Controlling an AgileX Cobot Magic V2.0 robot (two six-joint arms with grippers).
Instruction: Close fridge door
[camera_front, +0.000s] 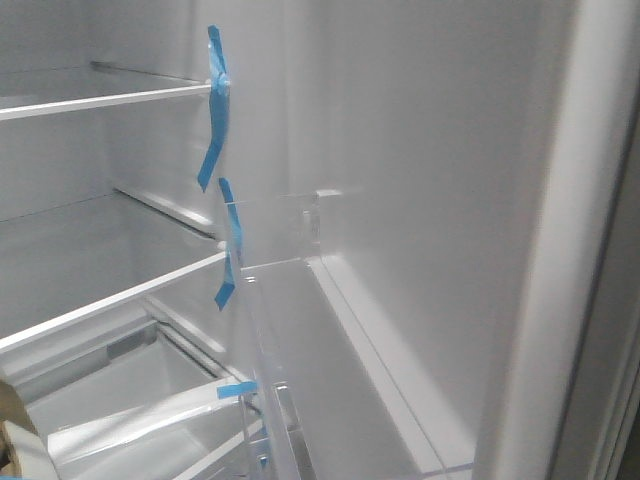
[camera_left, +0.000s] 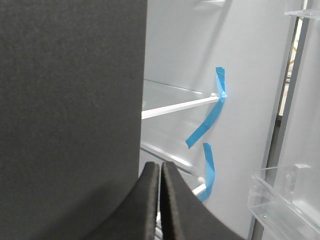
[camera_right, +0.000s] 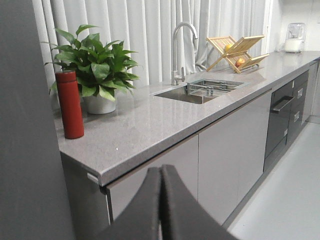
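The fridge door stands open on the right of the front view, showing its white inner lining (camera_front: 430, 180), a clear shelf bin (camera_front: 300, 225) and the white edge seal (camera_front: 560, 250). A matt dark grey face fills the left of the left wrist view (camera_left: 70, 110), and my left gripper (camera_left: 160, 167) is shut and empty right beside it. A clear door bin (camera_left: 282, 197) shows at the right there. My right gripper (camera_right: 161, 171) is shut and empty, with a dark grey face (camera_right: 25, 130) along its left. Neither gripper shows in the front view.
Fridge shelves (camera_front: 110, 98) with blue tape strips (camera_front: 215, 110) lie inside, above a clear drawer (camera_front: 130, 400). The right wrist view shows a grey counter (camera_right: 150, 125) with a red bottle (camera_right: 69, 105), a potted plant (camera_right: 97, 65), a sink (camera_right: 200, 90) and cabinet fronts (camera_right: 235, 150).
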